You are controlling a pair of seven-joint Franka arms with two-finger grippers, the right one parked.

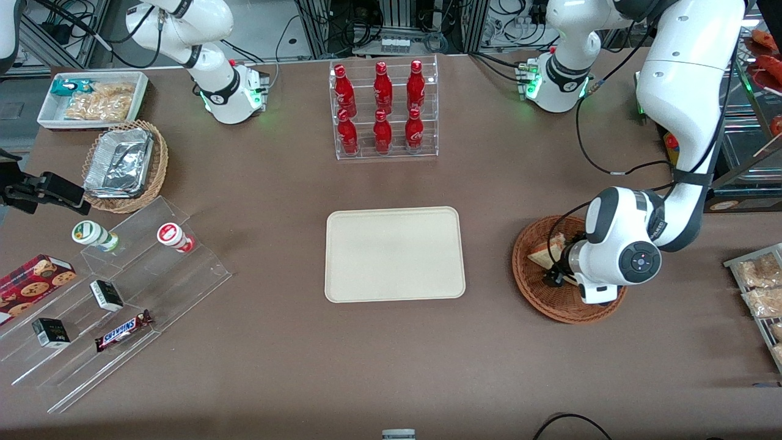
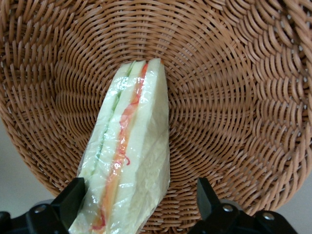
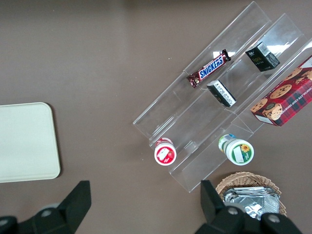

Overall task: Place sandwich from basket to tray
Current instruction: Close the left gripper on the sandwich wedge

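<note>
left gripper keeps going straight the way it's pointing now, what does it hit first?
Most likely the sandwich. The gripper is open, pointing down into the basket, with the wedge between its fingers, close to one of them. Depth is unclear, so its fingertips may reach the wicker floor about then.

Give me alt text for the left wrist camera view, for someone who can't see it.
A plastic-wrapped triangular sandwich with pink-red and green filling lies in a reddish-brown woven basket. The left gripper hangs just above it, jaws open, one at each side of the sandwich.
</note>
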